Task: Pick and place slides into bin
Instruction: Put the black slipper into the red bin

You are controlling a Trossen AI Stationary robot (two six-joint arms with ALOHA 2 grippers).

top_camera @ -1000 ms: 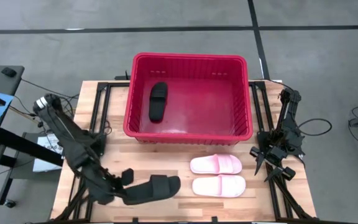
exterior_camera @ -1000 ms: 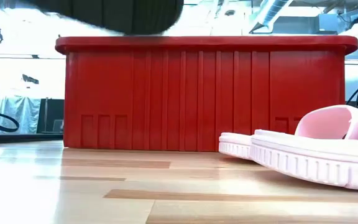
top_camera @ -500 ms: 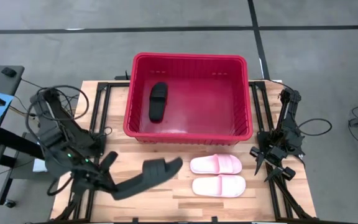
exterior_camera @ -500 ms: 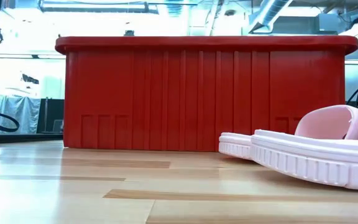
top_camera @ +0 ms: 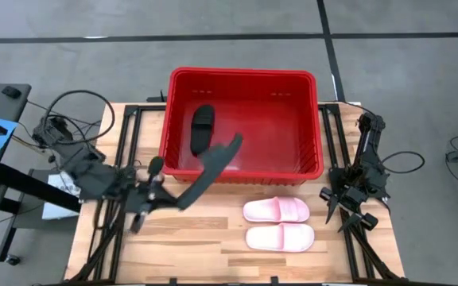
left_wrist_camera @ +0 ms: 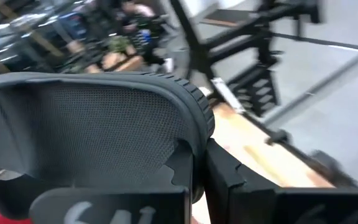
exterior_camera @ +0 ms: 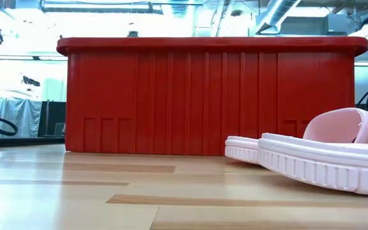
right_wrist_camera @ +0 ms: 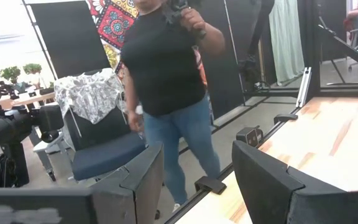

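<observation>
One black slide (top_camera: 211, 168), clenched in the left pincer (top_camera: 159, 193), hangs over the red bin's (top_camera: 312, 119) lower-left rim; next, carry it inward and release.

Bright even light; left wrist view blurred, perhaps by motion

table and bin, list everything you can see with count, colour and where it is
bin: 1, red, far middle of the table
black slide in bin: 1, matte black, lying on the bin floor, left part
black slide carried: 1, matte black, held in the air over the bin's near-left rim
pink slides: 2, pale pink, side by side on the table in front of the bin, right of centre
table: 1, light wood on a black frame
person: 1, black top and blue jeans, in the room beyond the table
left gripper: 1, dark, holding the black slide
right gripper: 1, dark, open, parked at the table's right edge
</observation>
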